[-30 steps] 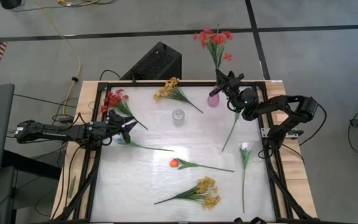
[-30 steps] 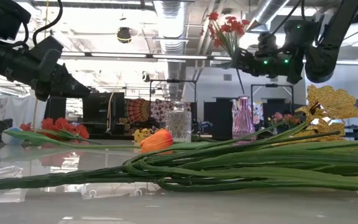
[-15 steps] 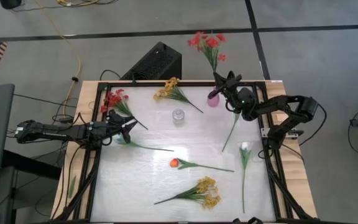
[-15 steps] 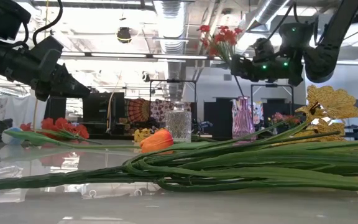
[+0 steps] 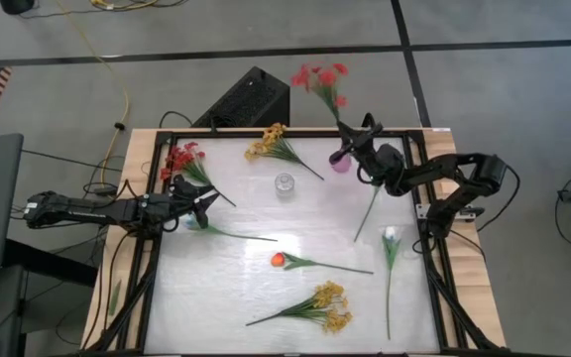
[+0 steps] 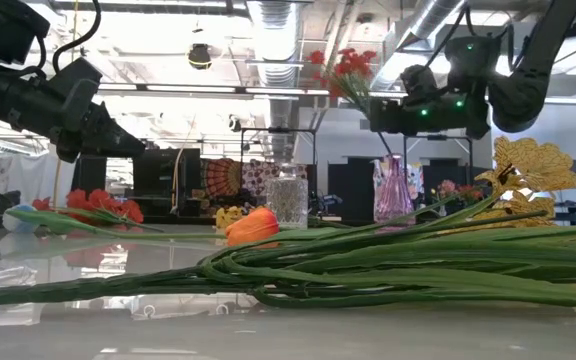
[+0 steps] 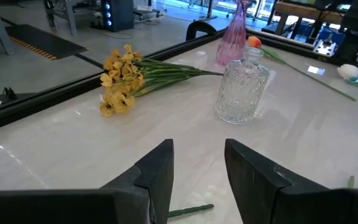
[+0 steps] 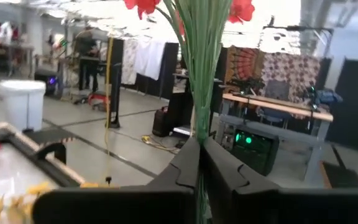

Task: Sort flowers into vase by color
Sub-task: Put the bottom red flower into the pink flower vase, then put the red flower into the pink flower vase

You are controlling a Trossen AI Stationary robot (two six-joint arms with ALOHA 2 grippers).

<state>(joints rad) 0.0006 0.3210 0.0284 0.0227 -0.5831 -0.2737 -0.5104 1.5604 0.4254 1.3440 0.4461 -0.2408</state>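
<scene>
My right gripper (image 5: 363, 147) hovers over the far right of the table, shut on a red blossom spray (image 5: 317, 79) whose blossoms stand high in the low view (image 6: 343, 65). A pink vase (image 5: 340, 161) stands just below it, and a clear glass vase (image 5: 285, 184) stands further left. My left gripper (image 5: 202, 206) is open and low at the left edge, touching nothing. Beside it another red spray (image 5: 181, 159) and a thin green stem (image 5: 234, 234) lie flat. Yellow sprays (image 5: 269, 142) (image 5: 328, 305), an orange tulip (image 5: 278, 260) and a white tulip (image 5: 391, 235) also lie on the table. My right gripper pinches the red spray's bundled green stems (image 8: 199, 134) between its two fingers, below the blossoms. The fingers come about level from the table's right and lie across the stems. The spray is lifted clear, its blossoms (image 6: 346, 62) slanting up and toward the table's left.
A second orange tulip (image 7: 254, 42) lies beside the pink vase (image 7: 232, 32), its stem (image 5: 370, 208) running toward the near side. A black box (image 5: 249, 99) sits beyond the far edge. The metal frame (image 5: 157, 198) rims the table. Bare tabletop lies near centre (image 5: 315, 223).
My right gripper has shifted slightly toward the table's left and tipped, staying shut on the stems. The red spray's blossoms have swung toward the left and a little lower, so the spray leans more. The left arm has kept still.
</scene>
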